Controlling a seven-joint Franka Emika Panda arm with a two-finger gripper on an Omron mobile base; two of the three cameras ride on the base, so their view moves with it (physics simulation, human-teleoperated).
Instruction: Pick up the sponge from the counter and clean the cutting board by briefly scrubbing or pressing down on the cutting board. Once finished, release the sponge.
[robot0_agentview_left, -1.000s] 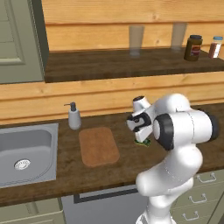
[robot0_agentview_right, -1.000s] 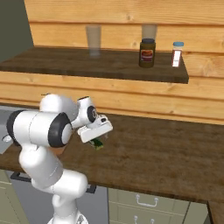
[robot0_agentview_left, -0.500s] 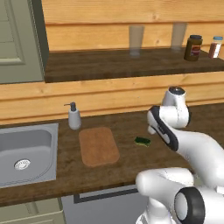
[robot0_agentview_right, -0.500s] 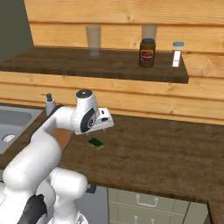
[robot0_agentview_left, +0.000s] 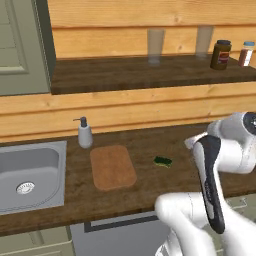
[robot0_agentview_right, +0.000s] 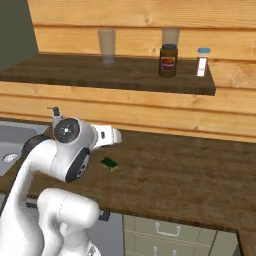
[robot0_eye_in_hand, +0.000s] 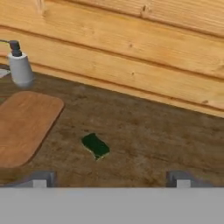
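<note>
Gripper (robot0_eye_in_hand: 111, 178) fingers (robot0_eye_in_hand: 40, 179) are sitting wide apart, holding nothing, hanging above the counter (robot0_eye_in_hand: 166, 135). Sponge (robot0_eye_in_hand: 95, 145) is lying flat on the counter ahead of them, just beside the cutting board (robot0_eye_in_hand: 22, 126). Soap dispenser (robot0_eye_in_hand: 19, 64) is standing behind the board.

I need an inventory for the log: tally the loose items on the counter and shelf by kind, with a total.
Sponge: 1
Cutting board: 1
Soap dispenser: 1
Drinking glasses: 2
Brown jar: 1
Small white bottle: 1
Total: 7
</note>
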